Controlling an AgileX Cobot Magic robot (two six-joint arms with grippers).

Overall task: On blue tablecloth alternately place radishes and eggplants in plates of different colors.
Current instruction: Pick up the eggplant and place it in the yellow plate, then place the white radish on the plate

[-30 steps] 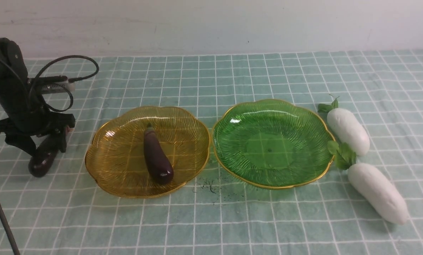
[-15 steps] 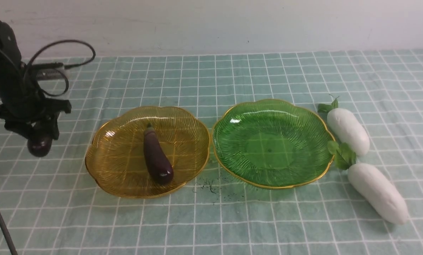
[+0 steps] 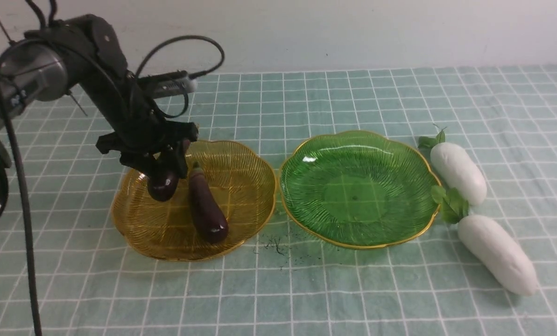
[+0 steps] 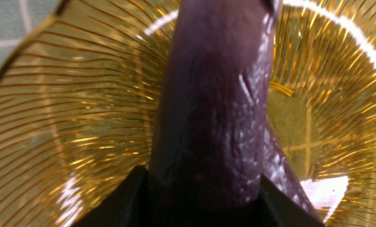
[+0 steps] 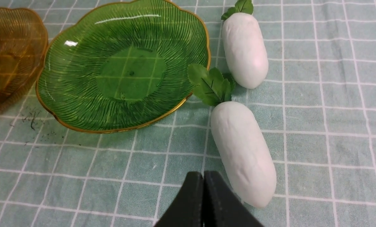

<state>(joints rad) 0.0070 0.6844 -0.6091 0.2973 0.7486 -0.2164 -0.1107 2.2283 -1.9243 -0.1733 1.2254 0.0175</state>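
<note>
Placement of the held eggplant (image 3: pixel 162 184) is the step in hand; my left gripper (image 3: pixel 164 162) is clenched around its upper part, and it hangs nose-down over the left half of the amber plate (image 3: pixel 136 235), clear of the ribbed floor as far as I can judge; the other eggplant (image 3: pixel 207 207) lies in the middle of that plate, just right of the hanging one and very close to it. To do this well I would lower gently until the rounded tip meets the glass, keep left of the lying eggplant so I do not knock it, tilt to lay the two side by side, and only then let go; a drop from height could roll it over the scalloped rim. The green plate (image 3: pixel 357 186), just right of the amber plate, holds nothing; the farther radish (image 3: pixel 458 172) and the nearer radish (image 3: pixel 497 254) lie on the blue tablecloth (image 3: pixel 306 102) well right of the amber plate; my right gripper (image 5: pixel 203 189) is clamped shut on nothing, hovering out there too. Compared with a second ago, the eggplant has gone from resting on the cloth left of the amber plate to hanging over it; nothing else has shifted.
</note>
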